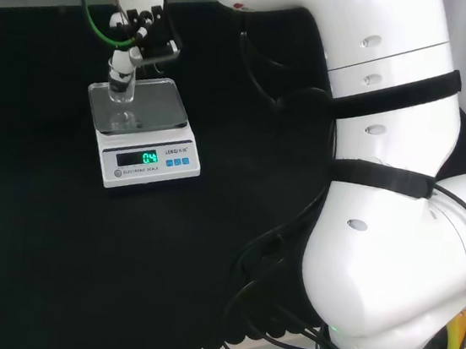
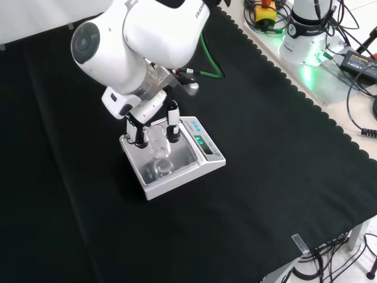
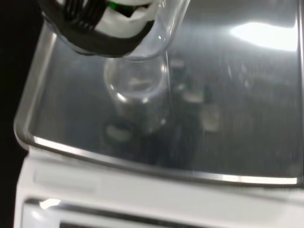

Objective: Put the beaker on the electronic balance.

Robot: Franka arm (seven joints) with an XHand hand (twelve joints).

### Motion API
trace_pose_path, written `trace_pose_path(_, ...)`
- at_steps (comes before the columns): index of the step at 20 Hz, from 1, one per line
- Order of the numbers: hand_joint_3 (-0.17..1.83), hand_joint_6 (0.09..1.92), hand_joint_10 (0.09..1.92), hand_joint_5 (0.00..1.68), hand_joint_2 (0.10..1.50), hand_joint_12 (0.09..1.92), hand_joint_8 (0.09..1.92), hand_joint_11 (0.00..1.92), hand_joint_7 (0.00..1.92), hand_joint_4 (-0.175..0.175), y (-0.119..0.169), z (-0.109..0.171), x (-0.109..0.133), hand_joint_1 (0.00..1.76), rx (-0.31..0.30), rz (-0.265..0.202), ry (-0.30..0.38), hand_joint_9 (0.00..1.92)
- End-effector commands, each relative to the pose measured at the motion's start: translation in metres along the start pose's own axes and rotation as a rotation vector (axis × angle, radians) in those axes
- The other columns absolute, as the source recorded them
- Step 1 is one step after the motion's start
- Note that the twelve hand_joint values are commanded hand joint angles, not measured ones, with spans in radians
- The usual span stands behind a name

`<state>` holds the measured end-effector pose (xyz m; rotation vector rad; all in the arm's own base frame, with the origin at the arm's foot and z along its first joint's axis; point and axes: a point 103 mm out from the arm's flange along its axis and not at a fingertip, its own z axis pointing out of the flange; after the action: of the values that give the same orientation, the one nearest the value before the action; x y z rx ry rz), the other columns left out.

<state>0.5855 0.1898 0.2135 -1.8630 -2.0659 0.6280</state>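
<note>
A small clear glass beaker point(image 1: 120, 93) stands upright over the steel pan of the white electronic balance point(image 1: 158, 104), towards the pan's far left part in the head view. The black and white hand point(image 1: 140, 27) comes down from above, its fingers pinching the beaker near the rim. In the front view the hand point(image 2: 147, 105) has fingers on both sides of the beaker point(image 2: 156, 141) above the balance point(image 2: 184, 151). In the wrist view the beaker point(image 3: 142, 71) mirrors in the pan point(image 3: 237, 118). I cannot tell whether its base touches the pan.
The balance stands alone on black cloth point(image 1: 31, 226). The arm's white links point(image 1: 383, 201) fill the head view's right. A green cable point(image 2: 211, 62) runs from the arm. Cables and a power unit point(image 2: 359, 59) lie past the cloth's scalloped edge in the front view.
</note>
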Motion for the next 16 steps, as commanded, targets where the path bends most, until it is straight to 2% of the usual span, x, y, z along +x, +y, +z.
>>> trace_pose_path(1, 0.53, 0.76, 0.19, 0.69, 0.76, 0.69, 0.78, 1.36, 0.81, -0.175, -0.007, 0.041, -0.025, 0.99, 0.045, 0.01, -0.008, 1.27)
trace_pose_path(6, 0.53, 0.76, 0.19, 0.67, 0.76, 0.7, 0.79, 1.34, 0.79, -0.175, -0.006, 0.048, -0.018, 0.99, 0.075, 0.016, -0.035, 1.25)
trace_pose_path(9, 0.53, 0.75, 0.19, 0.67, 0.76, 0.7, 0.79, 1.33, 0.79, -0.175, -0.007, 0.052, -0.022, 0.98, 0.077, 0.014, -0.025, 1.24)
trace_pose_path(13, 0.53, 0.75, 0.19, 0.66, 0.76, 0.7, 0.79, 1.33, 0.78, -0.175, -0.015, 0.05, -0.012, 0.98, 0.083, 0.054, -0.058, 1.23)
trace_pose_path(15, 0.52, 0.7, 0.2, 0.56, 0.76, 0.75, 0.81, 1.26, 0.71, -0.175, -0.023, 0.045, -0.006, 0.97, 0.069, 0.074, -0.09, 1.17)
trace_pose_path(16, 0.51, 0.56, 0.24, 0.45, 0.74, 0.88, 0.81, 1.06, 0.57, -0.175, -0.026, 0.042, -0.004, 0.91, 0.061, 0.078, -0.112, 1.01)
